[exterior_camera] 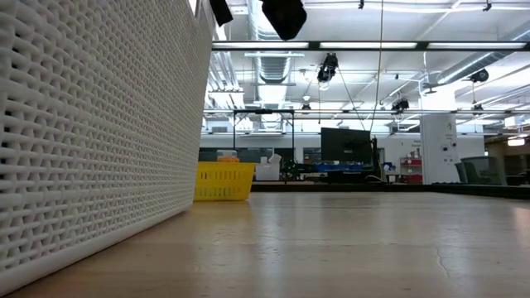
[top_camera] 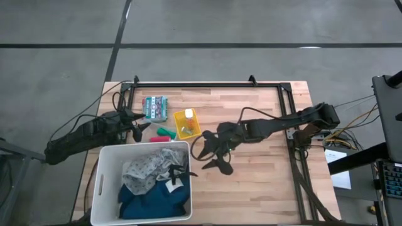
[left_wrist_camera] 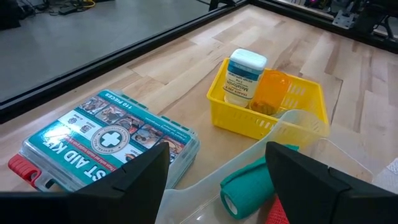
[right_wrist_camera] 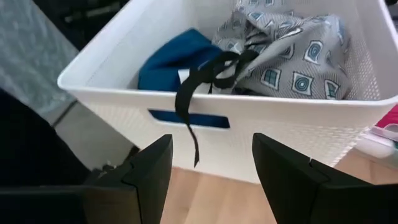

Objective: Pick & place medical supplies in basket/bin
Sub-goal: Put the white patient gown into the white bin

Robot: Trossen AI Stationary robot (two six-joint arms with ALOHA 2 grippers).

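Note:
The white tub (top_camera: 99, 188) stands at the table's near left. In it lie a blue garment (right_wrist_camera: 177, 59) and a grey patterned cloth (right_wrist_camera: 286, 56). A black strap (right_wrist_camera: 202, 84) hangs over the wall with the slot handle (right_wrist_camera: 189, 118). My right gripper (top_camera: 210, 157) (right_wrist_camera: 211, 155) is open, just right of that wall and facing it. My left gripper (top_camera: 141, 127) (left_wrist_camera: 217, 162) is open beyond the tub's far wall, over a green roll (left_wrist_camera: 245, 186) and a red item (left_wrist_camera: 277, 211) in a clear plastic bin (left_wrist_camera: 298, 124).
A small yellow basket (left_wrist_camera: 242, 124) (top_camera: 186, 123) holds a white bottle (left_wrist_camera: 244, 78) and an orange one (left_wrist_camera: 272, 90). A first aid kit (left_wrist_camera: 106, 140) (top_camera: 155, 108) lies flat near the far left. The tub's wall (exterior_camera: 91, 141) fills the left of the low view. Bare wood stretches to the right.

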